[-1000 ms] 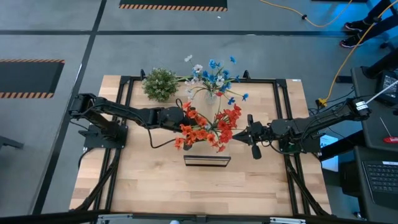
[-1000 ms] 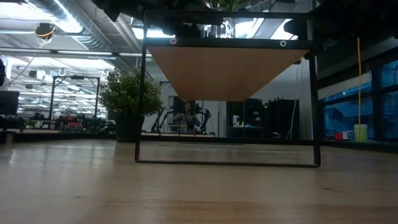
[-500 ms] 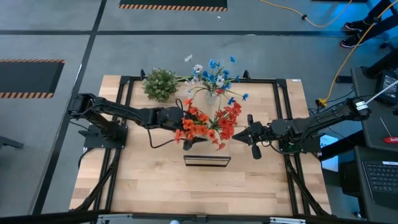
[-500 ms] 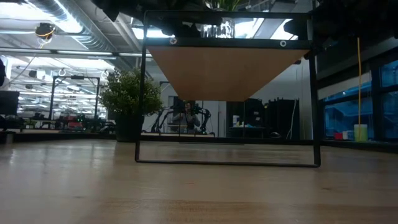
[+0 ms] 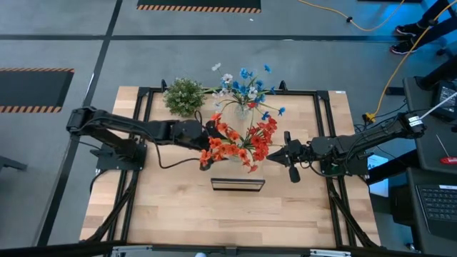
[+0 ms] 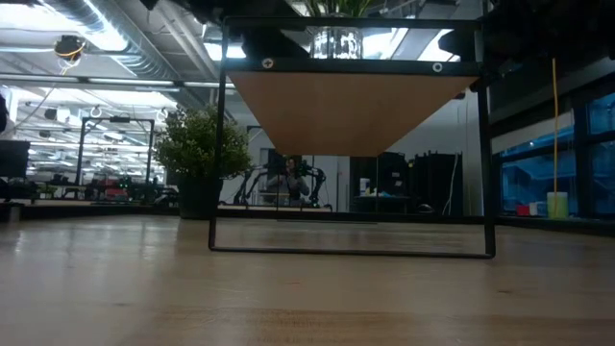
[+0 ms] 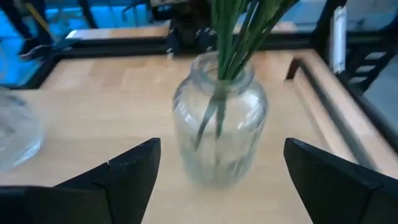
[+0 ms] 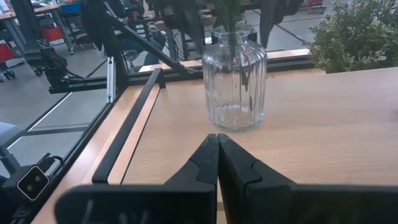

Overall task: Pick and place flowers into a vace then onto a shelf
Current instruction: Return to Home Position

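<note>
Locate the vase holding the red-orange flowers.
High view, table centre: that vase stands on the shelf, between the left gripper and the right gripper.

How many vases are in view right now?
2. One vase holds the red flowers, in front of the open left gripper. The other vase holds the blue and white flowers, farther back. Blooms hide both from above. The right gripper waits shut.
</note>
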Motion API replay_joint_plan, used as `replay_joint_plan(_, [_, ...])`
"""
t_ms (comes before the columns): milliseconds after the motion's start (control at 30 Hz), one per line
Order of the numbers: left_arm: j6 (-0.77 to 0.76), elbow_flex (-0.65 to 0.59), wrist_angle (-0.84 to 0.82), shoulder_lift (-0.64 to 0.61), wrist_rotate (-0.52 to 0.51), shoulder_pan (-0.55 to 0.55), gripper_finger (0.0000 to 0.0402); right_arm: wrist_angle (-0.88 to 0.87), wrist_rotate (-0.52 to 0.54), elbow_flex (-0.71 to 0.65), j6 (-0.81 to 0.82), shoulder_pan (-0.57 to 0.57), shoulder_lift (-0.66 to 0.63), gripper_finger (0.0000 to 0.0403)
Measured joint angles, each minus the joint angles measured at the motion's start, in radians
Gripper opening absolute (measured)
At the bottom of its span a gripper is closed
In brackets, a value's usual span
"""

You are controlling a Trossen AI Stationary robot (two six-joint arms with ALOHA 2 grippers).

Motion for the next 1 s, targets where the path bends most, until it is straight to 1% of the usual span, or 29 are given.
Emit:
replay_joint_plan(133, [0.033, -0.031, 0.003, -0.029, -0.071, -0.013, 0.0331, 0.0, 0.0, 0.0, -0.023, 0.0, 0.0, 0.0006])
replay_joint_plan(233, [0.035, -0.069, 0.009, -0.068, -0.118, -0.022, 0.0318, 0.001, 0.0, 0.0, -0.028, 0.0, 0.0, 0.0006])
replay_joint_plan(400, [0.019, -0.182, 0.084, -0.175, -0.206, -0.032, 0.0275, -0.015, 0.0, 0.0, -0.027, 0.0, -0.004, 0.0006])
replay_joint_plan(533, [0.018, -0.297, 0.145, -0.289, -0.222, -0.025, 0.0237, -0.018, -0.002, 0.0, -0.065, -0.011, -0.036, 0.0006])
replay_joint_plan(633, [0.017, -0.367, 0.144, -0.392, -0.223, -0.007, 0.021, -0.041, -0.002, 0.0, -0.08, -0.036, -0.088, 0.0006])
replay_joint_plan(800, [0.017, -0.466, 0.145, -0.572, -0.239, 0.03, 0.0162, -0.16, -0.008, 0.0, -0.084, -0.093, -0.208, 0.0006])
replay_joint_plan(900, [0.017, -0.526, 0.143, -0.669, -0.24, 0.052, 0.0129, -0.216, -0.01, 0.0, -0.113, -0.123, -0.284, 0.0006])
replay_joint_plan(1000, [0.019, -0.585, 0.141, -0.757, -0.237, 0.069, 0.0092, -0.26, -0.054, 0.0, -0.154, -0.155, -0.359, 0.0006])
